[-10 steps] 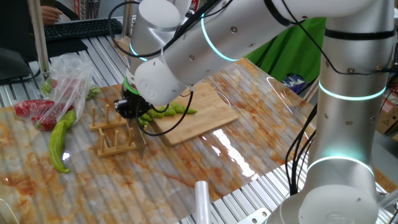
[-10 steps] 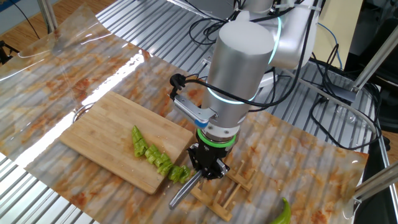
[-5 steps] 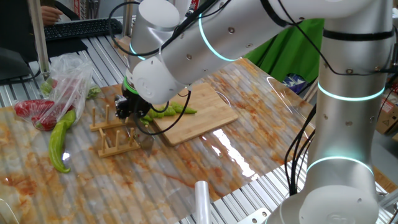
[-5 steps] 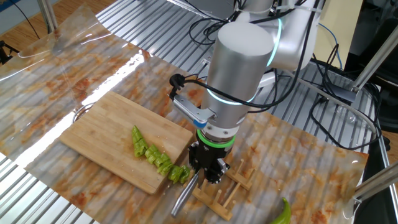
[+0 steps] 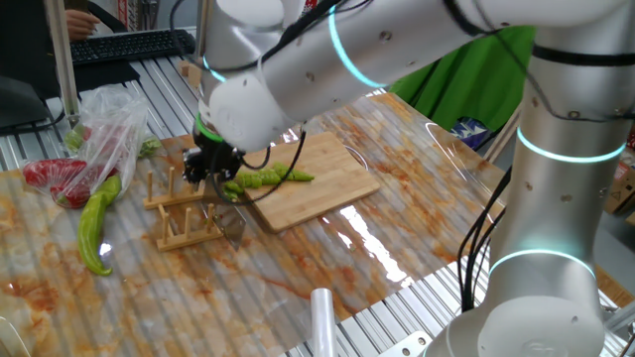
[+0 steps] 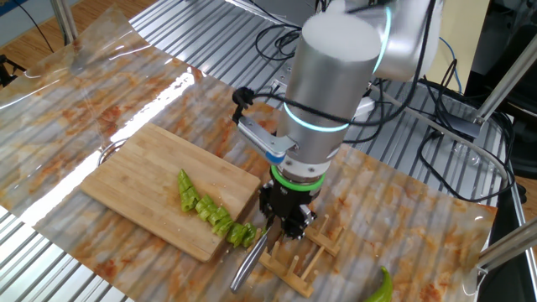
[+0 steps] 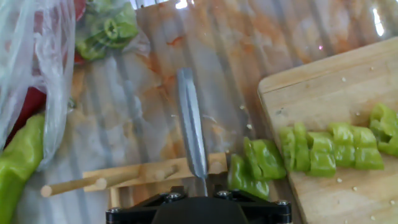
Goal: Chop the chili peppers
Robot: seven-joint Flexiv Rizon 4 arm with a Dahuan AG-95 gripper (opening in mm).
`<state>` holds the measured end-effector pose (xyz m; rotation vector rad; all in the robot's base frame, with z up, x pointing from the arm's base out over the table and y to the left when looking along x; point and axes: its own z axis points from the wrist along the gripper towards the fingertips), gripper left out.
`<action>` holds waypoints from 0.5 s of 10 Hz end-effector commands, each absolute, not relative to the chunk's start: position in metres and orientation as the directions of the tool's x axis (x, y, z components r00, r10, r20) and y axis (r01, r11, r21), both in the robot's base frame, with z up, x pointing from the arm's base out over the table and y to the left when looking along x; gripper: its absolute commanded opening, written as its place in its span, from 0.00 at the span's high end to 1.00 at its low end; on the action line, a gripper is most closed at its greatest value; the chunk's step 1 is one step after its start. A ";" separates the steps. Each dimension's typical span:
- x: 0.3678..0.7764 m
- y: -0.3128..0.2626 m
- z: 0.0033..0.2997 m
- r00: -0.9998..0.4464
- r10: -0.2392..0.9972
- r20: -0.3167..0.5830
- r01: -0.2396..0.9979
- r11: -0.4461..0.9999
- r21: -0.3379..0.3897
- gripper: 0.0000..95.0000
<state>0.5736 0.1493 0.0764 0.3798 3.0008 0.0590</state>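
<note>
I hover the gripper (image 6: 285, 228) above the knife (image 7: 191, 130) resting on the wooden rack (image 7: 124, 177). Chopped chili peppers (image 7: 323, 150) lie at its three o'clock. The jaws stand partly open.

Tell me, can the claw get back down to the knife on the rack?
Probably yes: the claw hangs open right above the knife, which rests across the wooden rack, with nothing in between.

Ribbed metal table (image 5: 397, 297); keyboard (image 5: 129, 44) behind; green cloth (image 5: 466, 84).

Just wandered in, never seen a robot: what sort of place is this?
Probably a robotics lab set up as a test kitchen: a metal workbench, loose cables, a keyboard, plus a cutting board with chopped chilies.
</note>
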 end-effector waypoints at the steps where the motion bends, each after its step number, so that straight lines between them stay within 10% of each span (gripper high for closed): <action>1: 0.572 0.147 0.092 -0.958 0.270 -0.101 0.266 0.963 0.054 0.60; 5: 0.572 0.140 0.126 -0.956 0.281 -0.084 0.277 0.959 0.054 0.60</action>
